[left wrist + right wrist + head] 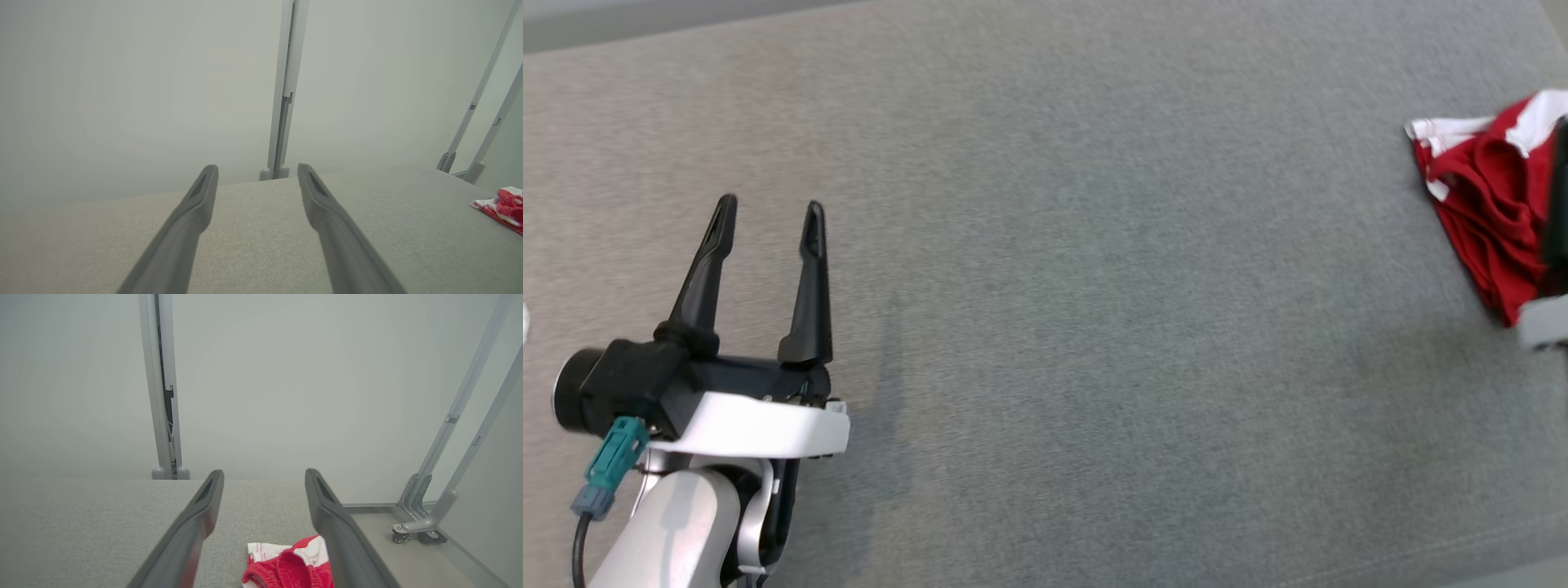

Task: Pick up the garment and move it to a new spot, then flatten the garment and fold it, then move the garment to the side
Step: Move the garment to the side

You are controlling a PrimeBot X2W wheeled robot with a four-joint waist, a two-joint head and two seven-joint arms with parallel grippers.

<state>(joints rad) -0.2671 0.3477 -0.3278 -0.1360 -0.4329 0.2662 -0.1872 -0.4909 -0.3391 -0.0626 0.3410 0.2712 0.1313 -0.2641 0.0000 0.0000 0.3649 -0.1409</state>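
Sitting bunched at the right edge of the head view, the red and white garment (pixel 1482 204) lies on the grey surface (pixel 1094 327), and in the right wrist view it shows low between the spread fingers of the right gripper (pixel 264 473). The left gripper (pixel 770 204), also spread and holding nothing, hovers at lower left, well apart. A pinch may catch just one loose fold, so the cloth could slip free or drag off the nearby edge.

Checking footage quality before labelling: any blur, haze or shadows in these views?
Head view: left end effector sharp, casting a soft shadow on the grey surface; garment at the right edge slightly blurred. Both wrist views: hazy and washed out.
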